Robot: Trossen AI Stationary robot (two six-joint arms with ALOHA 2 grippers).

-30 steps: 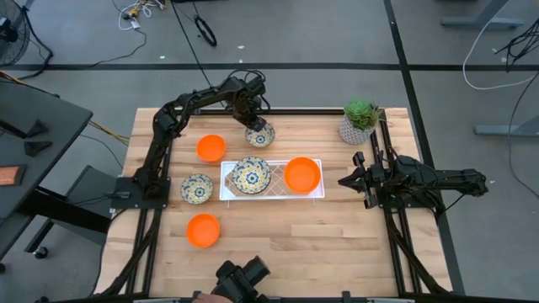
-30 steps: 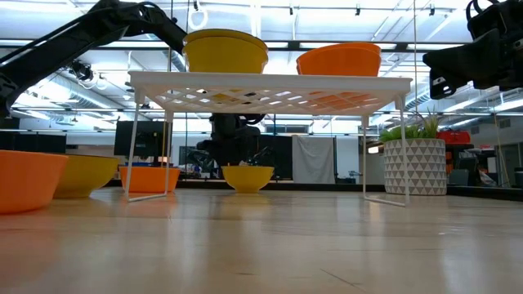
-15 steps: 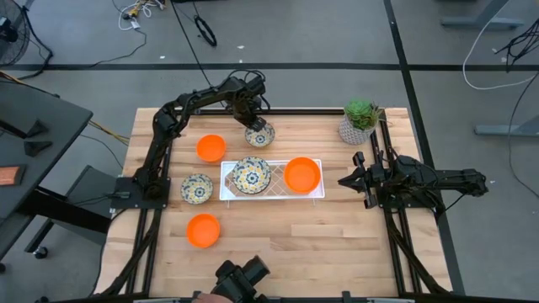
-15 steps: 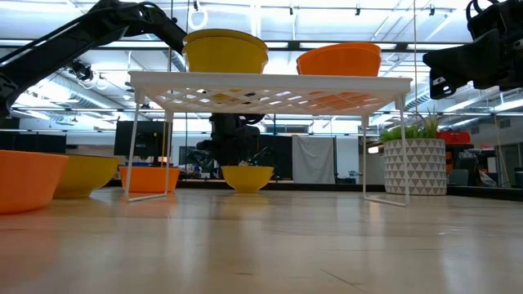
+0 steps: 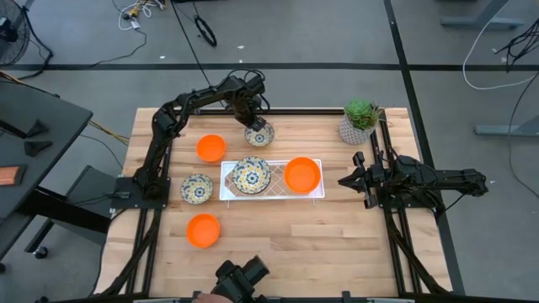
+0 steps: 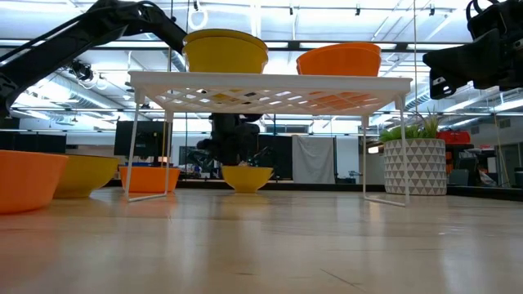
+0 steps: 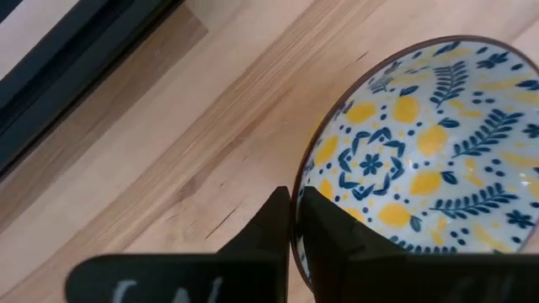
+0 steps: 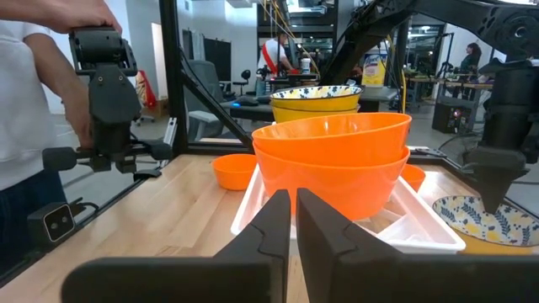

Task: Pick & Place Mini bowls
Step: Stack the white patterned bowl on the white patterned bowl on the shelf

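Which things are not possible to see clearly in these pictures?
- Left hand, high view: its fingers are too small to make out over the patterned bowl.
- Same bowl, left wrist view: the far rim is cut by the picture edge.
- White rack, low view: the bowls' insides on it are hidden by their walls.

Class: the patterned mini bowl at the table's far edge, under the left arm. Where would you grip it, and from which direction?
Grip the patterned bowl by its thin upright rim, coming from above, one finger inside and one outside. It sits open side up, too wide to span. The left gripper is closed on the rim this way.
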